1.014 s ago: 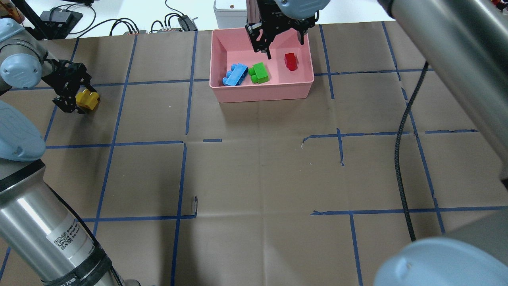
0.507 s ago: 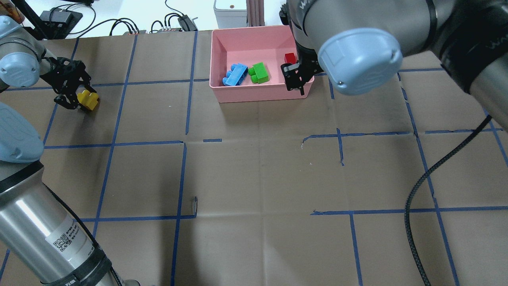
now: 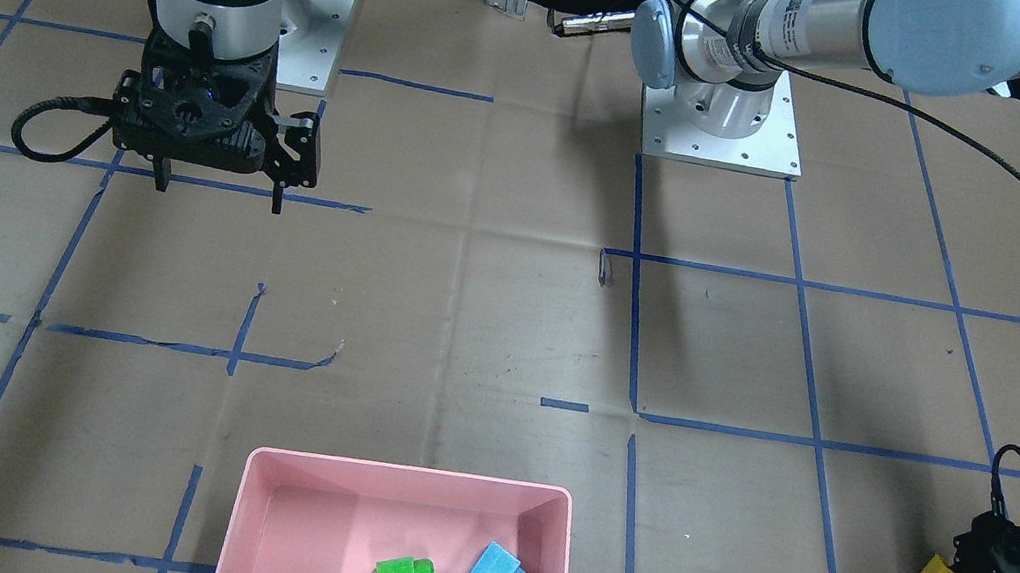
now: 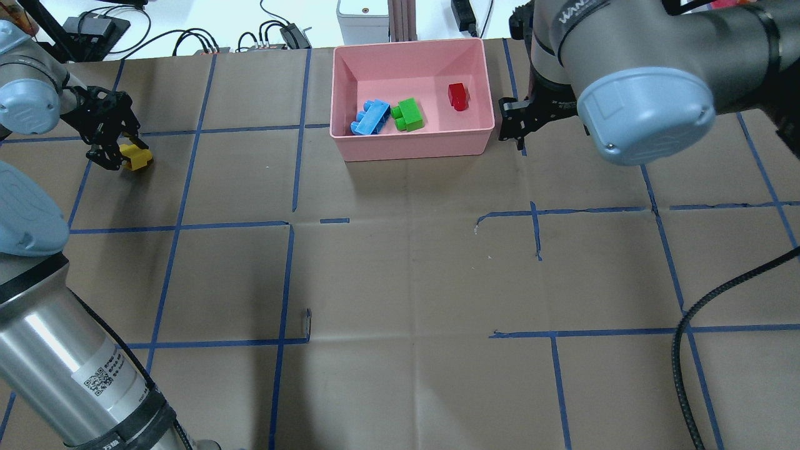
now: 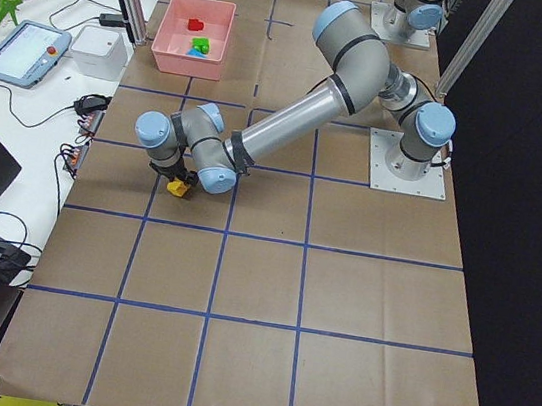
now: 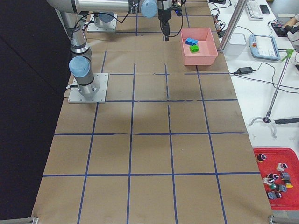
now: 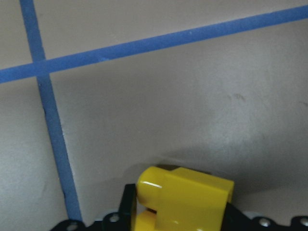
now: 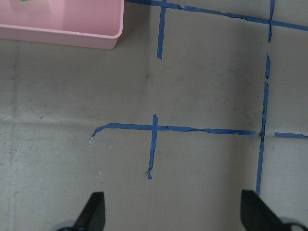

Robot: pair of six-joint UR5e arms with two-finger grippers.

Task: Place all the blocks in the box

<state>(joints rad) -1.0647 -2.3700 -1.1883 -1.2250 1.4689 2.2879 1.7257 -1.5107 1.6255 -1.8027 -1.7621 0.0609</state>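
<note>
Three of the four blocks sit in the pink box (image 4: 412, 145). The blue block (image 4: 370, 117) and green block (image 4: 409, 115) touch side by side near one short wall, both lying with studs pointing sideways. The red block (image 4: 458, 96) is apart from them, toward the other short wall.

The fourth, the yellow block (image 4: 136, 157), is clamped between the fingers of the left gripper (image 4: 124, 154), well apart from the box. In the left wrist view the block fills the gap between the fingers, with one stud sticking out past the fingertips. Its shadow falls on the brown paper (image 4: 400, 281) right behind it. Can't tell whether the block touches the paper. Two blue tape lines (image 7: 48, 120) cross ahead of the fingertips, off to one side.

The right gripper (image 3: 220, 193) has its fingers (image 8: 94, 214) spread wide, pointing down at the paper. In the right wrist view a tape cross lies ahead of the fingertips, in line with the gap between them. The box corner shows far ahead of one fingertip, out to that side.

In the overhead view that gripper is outside the box, beside the short wall nearest the red block. It is mostly hidden behind its own arm.
</note>
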